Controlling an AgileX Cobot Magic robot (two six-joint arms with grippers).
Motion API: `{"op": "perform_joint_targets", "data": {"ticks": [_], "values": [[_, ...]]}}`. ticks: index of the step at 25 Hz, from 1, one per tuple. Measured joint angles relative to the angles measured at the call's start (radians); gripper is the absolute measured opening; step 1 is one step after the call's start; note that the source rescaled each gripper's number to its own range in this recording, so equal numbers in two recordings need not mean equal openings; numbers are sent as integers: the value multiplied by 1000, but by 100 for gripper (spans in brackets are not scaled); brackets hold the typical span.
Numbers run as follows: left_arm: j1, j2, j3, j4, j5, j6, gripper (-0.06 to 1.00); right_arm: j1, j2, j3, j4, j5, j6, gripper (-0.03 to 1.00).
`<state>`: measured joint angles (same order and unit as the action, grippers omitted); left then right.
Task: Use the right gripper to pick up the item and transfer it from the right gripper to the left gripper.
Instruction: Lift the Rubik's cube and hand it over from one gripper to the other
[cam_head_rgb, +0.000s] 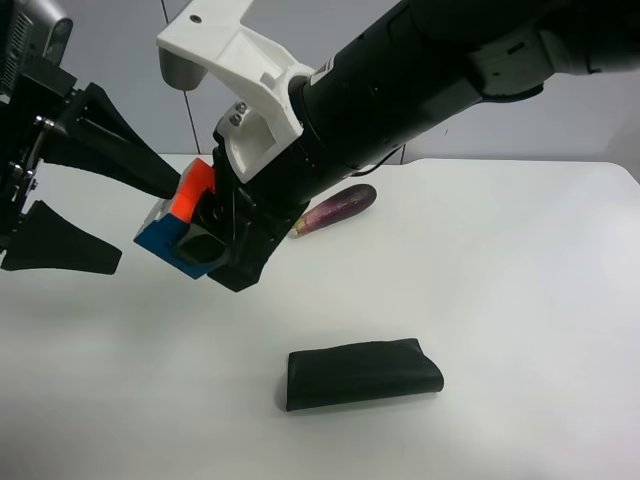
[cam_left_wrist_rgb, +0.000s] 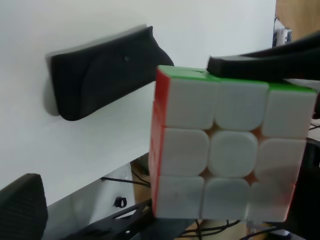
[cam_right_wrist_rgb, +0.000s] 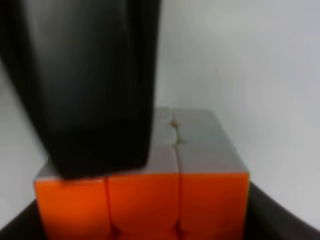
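The puzzle cube (cam_head_rgb: 178, 222) hangs above the table's left part, with orange and blue faces showing. My right gripper (cam_head_rgb: 205, 240), on the black arm with the white bracket, is shut on it. The right wrist view shows its orange face (cam_right_wrist_rgb: 142, 205), and a blurred black finger (cam_right_wrist_rgb: 90, 90) covers part of its top. My left gripper (cam_head_rgb: 150, 225), with pointed black fingers, is open beside the cube; its upper fingertip (cam_head_rgb: 172, 185) reaches the cube's top edge. The left wrist view shows the cube's white face (cam_left_wrist_rgb: 232, 150), with one finger (cam_left_wrist_rgb: 260, 64) on the green face and the other finger (cam_left_wrist_rgb: 20, 205) well apart.
A purple eggplant (cam_head_rgb: 335, 208) lies on the white table (cam_head_rgb: 500, 280) just behind the right arm. A black folded pouch (cam_head_rgb: 362, 373) lies near the front middle; it also shows in the left wrist view (cam_left_wrist_rgb: 105, 75).
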<state>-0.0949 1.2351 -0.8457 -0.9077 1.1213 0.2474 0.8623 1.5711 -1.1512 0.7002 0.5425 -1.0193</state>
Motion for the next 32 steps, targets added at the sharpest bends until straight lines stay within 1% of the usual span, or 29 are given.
{"op": "perform_joint_targets", "data": {"ticks": [3, 7, 13, 18, 19, 21, 23, 24, 25, 26, 32], "values": [[-58, 0, 0, 0, -43, 2, 100, 0, 0, 0, 0, -1, 0, 0], [-110, 0, 0, -2, -116, -1, 100, 0, 0, 0, 16, -2, 0, 0], [-112, 31, 0, -36, -131, -1, 100, 0, 0, 0, 77, -3, -52, 0], [-112, 67, 0, -46, -89, -1, 100, 0, 0, 0, 99, -2, -77, 0], [-112, 71, 0, -46, -84, -1, 98, 0, 0, 0, 99, -2, -77, 0], [-112, 72, 0, -46, -79, -2, 86, 0, 0, 0, 99, -2, -77, 0], [-112, 72, 0, -46, -78, -2, 58, 0, 0, 0, 100, -2, -78, 0], [-112, 72, 0, -55, -77, -2, 39, 0, 1, 0, 100, -2, -79, 0], [-115, 72, -1, -66, -77, -2, 18, 0, 2, 0, 100, -1, -81, 0], [-117, 72, -2, -72, -77, 2, 0, 0, 5, 0, 100, 2, -82, 0], [-117, 72, -2, -78, -85, 11, 1, 0, 6, 0, 99, 3, -98, 0]]}}
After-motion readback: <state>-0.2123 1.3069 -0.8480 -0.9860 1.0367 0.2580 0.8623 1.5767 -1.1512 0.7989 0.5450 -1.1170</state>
